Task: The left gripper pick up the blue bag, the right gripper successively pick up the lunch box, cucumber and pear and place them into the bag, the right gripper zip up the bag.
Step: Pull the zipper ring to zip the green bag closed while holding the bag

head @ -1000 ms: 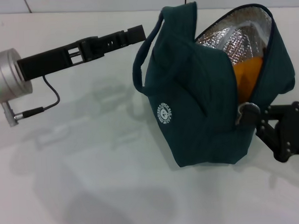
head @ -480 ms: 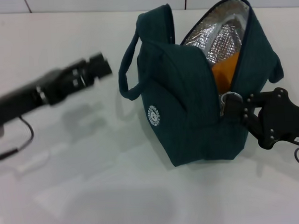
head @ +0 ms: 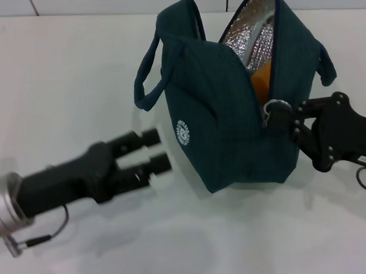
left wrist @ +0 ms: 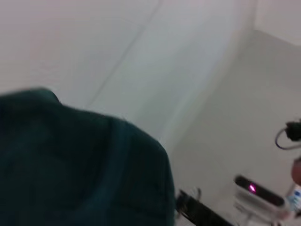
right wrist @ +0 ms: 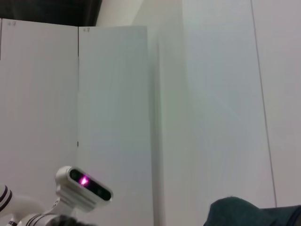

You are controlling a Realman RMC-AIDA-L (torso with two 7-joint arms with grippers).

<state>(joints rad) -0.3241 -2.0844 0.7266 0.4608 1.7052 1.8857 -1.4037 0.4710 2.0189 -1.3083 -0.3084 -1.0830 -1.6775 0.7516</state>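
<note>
Head view: blue bag point(head: 230, 110) stands upright on the white table point(head: 58, 69), mouth partly open, foil lining showing, something orange point(head: 260, 79) inside, can't confirm it's the pear. My right gripper point(head: 278, 116) is at the bag's right end, fingers pinched on the ring-pull zipper point(head: 273, 107). My left gripper point(head: 154, 151) sits low and left of the bag, just off its logo side, not touching, fingers wide apart, holding nothing. Left wrist cam: teal fabric point(left wrist: 80, 169) close up. Right wrist cam: only a sliver of the bag point(right wrist: 254, 213) against a white wall point(right wrist: 188, 94).
</note>
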